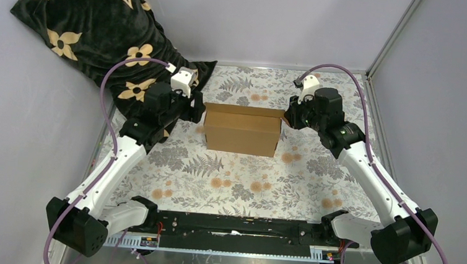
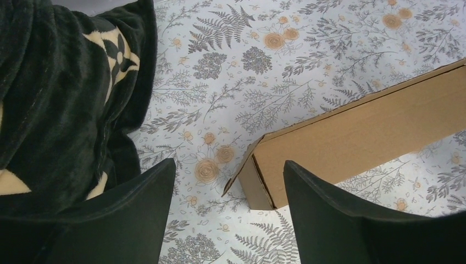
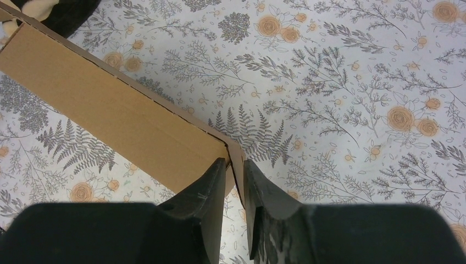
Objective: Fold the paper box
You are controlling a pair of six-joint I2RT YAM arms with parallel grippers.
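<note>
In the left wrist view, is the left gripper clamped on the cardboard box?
No, the left gripper has its fingers wide apart, and the corner of the cardboard box shows in the open gap between them.

A floral-print table [image 1: 234, 182] carries the paper box [image 1: 242, 134] and dark blanket [image 1: 89, 29].

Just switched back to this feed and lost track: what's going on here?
The right pincer is slightly open around an end flap of the plain brown corrugated cardboard box, which stands on the floral-patterned table. The left pincer hangs open by the box's opposite end, gripping nothing. A black plush blanket with cream flowers lies bunched at the table's far left corner.
</note>
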